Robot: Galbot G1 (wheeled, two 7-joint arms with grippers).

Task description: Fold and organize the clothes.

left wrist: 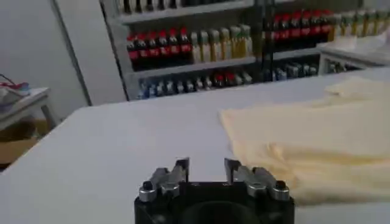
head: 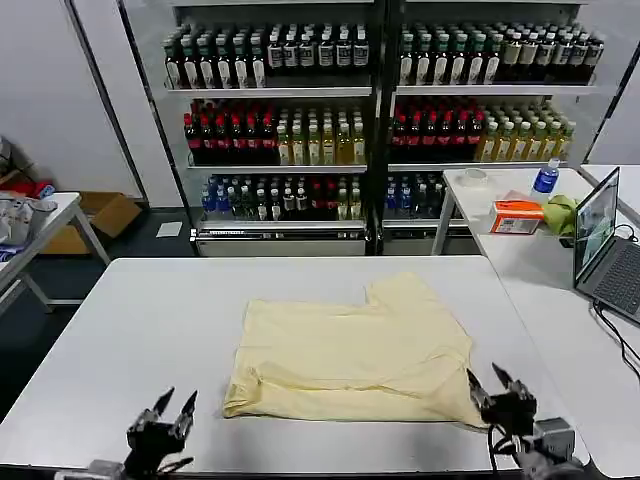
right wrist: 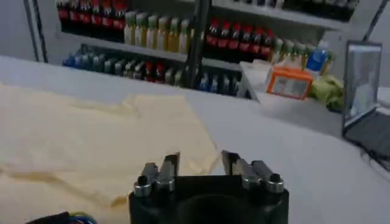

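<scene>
The clothes are one pale cream-yellow T-shirt (head: 355, 352), lying partly folded in the middle of the white table (head: 150, 320), with one sleeve pointing toward the shelves. My left gripper (head: 175, 406) is open above the table's near edge, left of the shirt's near-left corner and apart from it; in the left wrist view my left gripper (left wrist: 206, 165) has bare table between its fingers, with the shirt (left wrist: 304, 140) off to one side. My right gripper (head: 484, 382) is open at the shirt's near-right corner; in the right wrist view my right gripper (right wrist: 200, 159) hovers over the shirt's edge (right wrist: 91, 140), holding nothing.
A second white table (head: 520, 250) on the right holds an open laptop (head: 603, 240), an orange box (head: 517, 216), a small green cloth (head: 562, 213) and a blue-capped bottle (head: 545, 178). Drink shelves (head: 370, 110) stand behind. A side table with a cloth heap (head: 18, 220) is far left.
</scene>
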